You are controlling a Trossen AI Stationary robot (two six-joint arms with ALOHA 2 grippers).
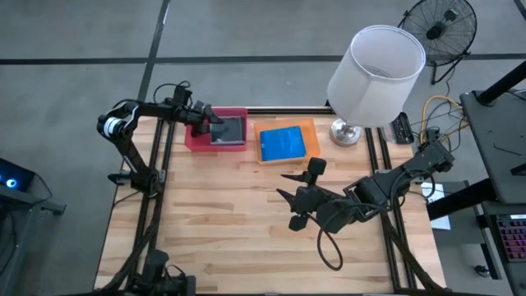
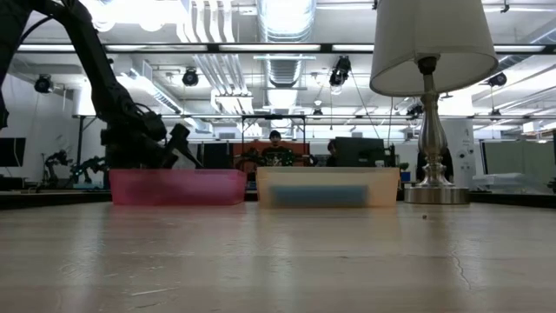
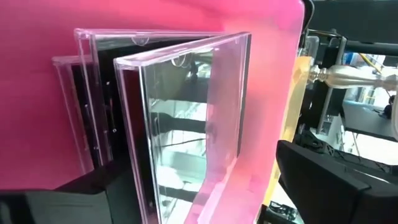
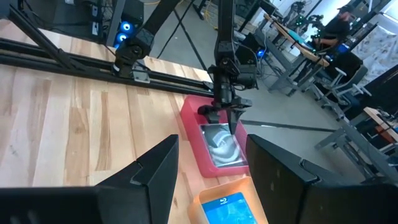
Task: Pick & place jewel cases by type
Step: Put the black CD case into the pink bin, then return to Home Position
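High view shows the left pincer (image 1: 205, 125) spread over the pink tray (image 1: 194, 141), just above the dark jewel cases (image 1: 228, 131) stacked inside; how many lie there is hard to tell. A blue jewel case (image 1: 282, 143) sits in the orange tray (image 1: 306, 127); others beneath are hidden. Over the bare surface (image 1: 222, 214), the right pincer (image 1: 289, 197) hangs partly spread, pinching nothing.

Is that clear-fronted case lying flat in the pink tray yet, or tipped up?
Tipped up. In the left wrist view the top case leans at an angle off the cases beneath, inside the pink tray.
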